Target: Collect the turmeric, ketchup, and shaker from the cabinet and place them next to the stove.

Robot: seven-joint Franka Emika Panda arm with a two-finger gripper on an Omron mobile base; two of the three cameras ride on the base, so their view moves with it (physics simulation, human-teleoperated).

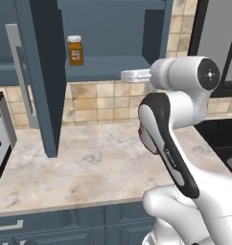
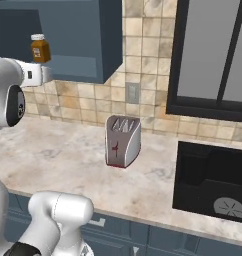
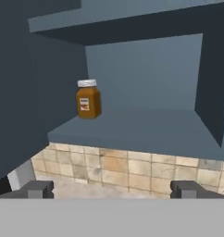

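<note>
The turmeric [image 1: 75,50] is a small orange-brown jar with a white lid, upright at the left of the open cabinet's shelf [image 1: 113,67]. The hand view shows the turmeric [image 3: 88,99] up and left of centre on the shelf [image 3: 146,129]. My gripper [image 3: 113,190] is open with nothing between its fingertips, in front of the cabinet, a little below shelf level and well short of the jar. In the left base view the gripper [image 1: 123,75] points at the shelf's front edge. The black sink [image 2: 208,185] is at the right of the counter. The ketchup and the shaker are out of view.
The cabinet door [image 1: 41,72] stands swung open at the left, its grey bar handle [image 1: 16,72] facing out. A silver toaster [image 2: 123,141] stands on the marble counter [image 1: 79,167] by the tiled wall. A dark appliance [image 1: 0,139] sits at the counter's left end.
</note>
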